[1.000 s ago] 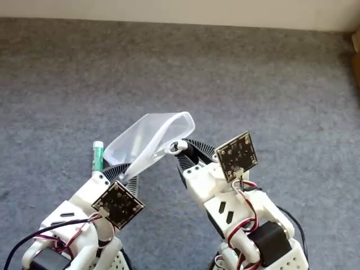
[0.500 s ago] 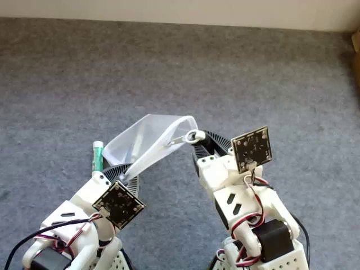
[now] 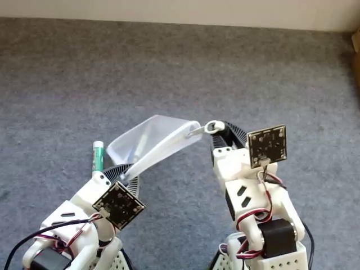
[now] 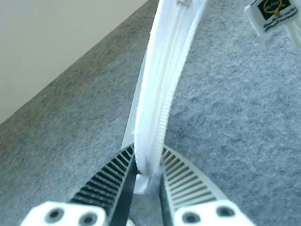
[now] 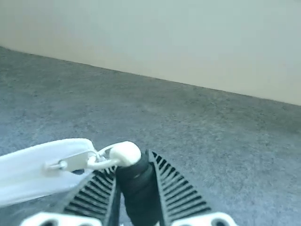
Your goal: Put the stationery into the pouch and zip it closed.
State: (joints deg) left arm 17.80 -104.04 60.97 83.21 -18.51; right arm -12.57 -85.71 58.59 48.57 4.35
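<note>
A translucent white pouch (image 3: 147,140) hangs stretched between the two arms above the grey carpet. My left gripper (image 3: 127,171) is shut on the pouch's near end (image 4: 143,176), and the white zipper band (image 4: 165,70) runs away from it. My right gripper (image 3: 220,130) is shut on the zipper pull (image 3: 211,127) at the pouch's other end. In the right wrist view that gripper (image 5: 133,162) pinches a black tab behind the pull's white knob (image 5: 124,153), and the pouch's zipper edge (image 5: 42,169) leads off sideways. A white-capped green stick (image 3: 97,156) lies on the carpet beside the left arm.
Grey carpet (image 3: 253,73) covers the whole floor, open toward the far side. A pale wall (image 3: 180,10) borders the far edge. A brown object (image 3: 356,50) shows at the right edge.
My right gripper has moved to the right with the zipper pull, drawing it along the pouch. The pouch mouth has narrowed and the pouch is pulled tauter. The left arm has stayed put.
</note>
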